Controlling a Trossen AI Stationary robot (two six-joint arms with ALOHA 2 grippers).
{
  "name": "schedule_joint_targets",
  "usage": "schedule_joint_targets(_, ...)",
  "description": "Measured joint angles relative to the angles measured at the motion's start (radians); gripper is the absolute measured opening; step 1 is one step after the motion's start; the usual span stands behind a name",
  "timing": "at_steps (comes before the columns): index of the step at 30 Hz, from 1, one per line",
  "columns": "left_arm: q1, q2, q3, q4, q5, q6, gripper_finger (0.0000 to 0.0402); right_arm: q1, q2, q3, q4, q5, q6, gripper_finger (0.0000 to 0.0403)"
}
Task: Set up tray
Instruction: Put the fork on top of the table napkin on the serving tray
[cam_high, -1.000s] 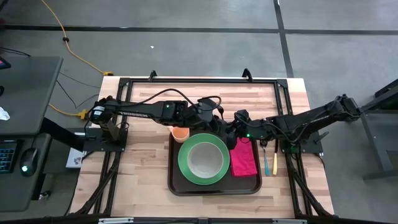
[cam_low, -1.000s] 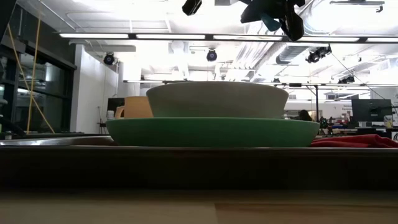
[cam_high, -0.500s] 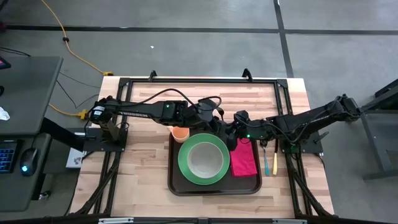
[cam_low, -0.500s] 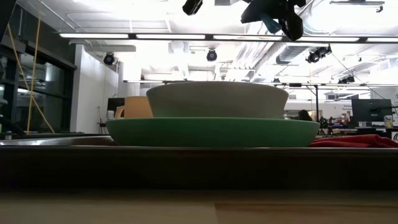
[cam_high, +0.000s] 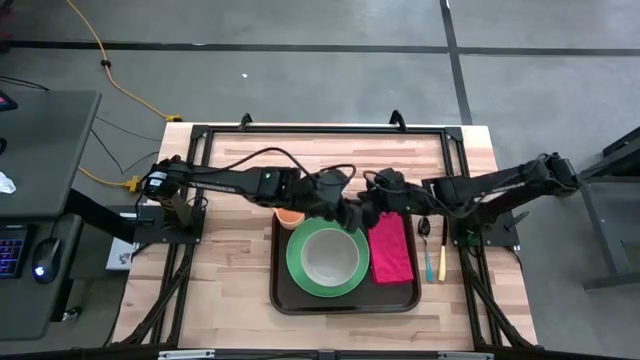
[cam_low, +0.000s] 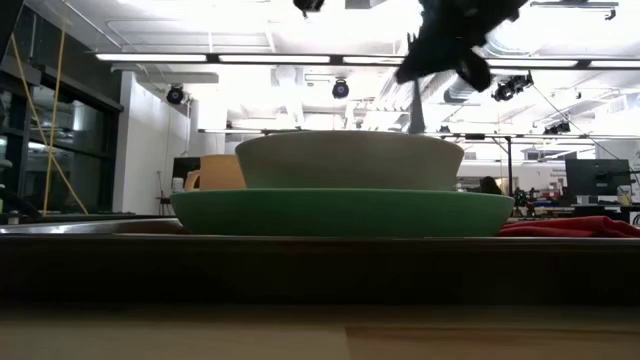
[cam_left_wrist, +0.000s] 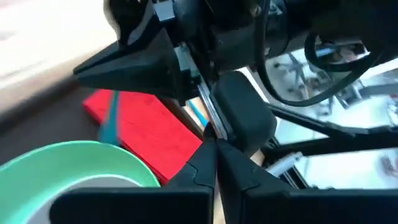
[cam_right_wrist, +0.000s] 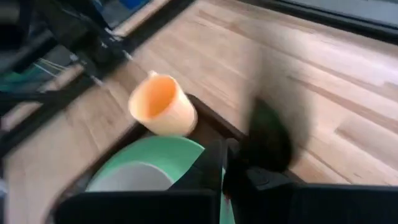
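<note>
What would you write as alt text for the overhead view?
A dark brown tray on a wooden table holds a green plate with a bowl, an orange cup and a red napkin. Both grippers meet above its far edge.

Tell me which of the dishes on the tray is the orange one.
The cup, at the tray's back left corner. It is orange and small; the plate is green and the bowl standing on that plate is pale grey.

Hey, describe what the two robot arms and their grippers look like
Both arms, left and right, are dark, slim and jointed, with black cables looping along them and a small green light on each. The left gripper and right gripper have black, wedge-shaped fingers.
</note>
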Motion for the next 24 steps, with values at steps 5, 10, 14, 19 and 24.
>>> schedule_joint_targets(5,0.007,0.002,0.001,0.004,-0.011,0.001,0.0044,-0.008,-0.002,0.000,-0.010,-0.021,0.012,0.0001)
schedule_joint_targets(10,0.005,0.002,0.000,0.000,-0.014,0.019,0.0044,-0.008,-0.021,0.000,-0.042,-0.025,0.014,0.0001)
schedule_joint_targets(14,0.008,0.003,0.000,-0.011,-0.021,0.031,0.0044,-0.007,-0.055,0.000,-0.097,-0.021,0.032,0.0000)
schedule_joint_targets(19,0.008,0.003,0.000,-0.054,-0.018,0.047,0.0044,-0.003,-0.119,0.001,-0.174,-0.017,0.064,0.0000)
schedule_joint_targets(24,0.008,-0.001,0.000,-0.116,-0.003,0.048,0.0044,0.017,-0.181,0.001,-0.217,-0.044,0.086,0.0000)
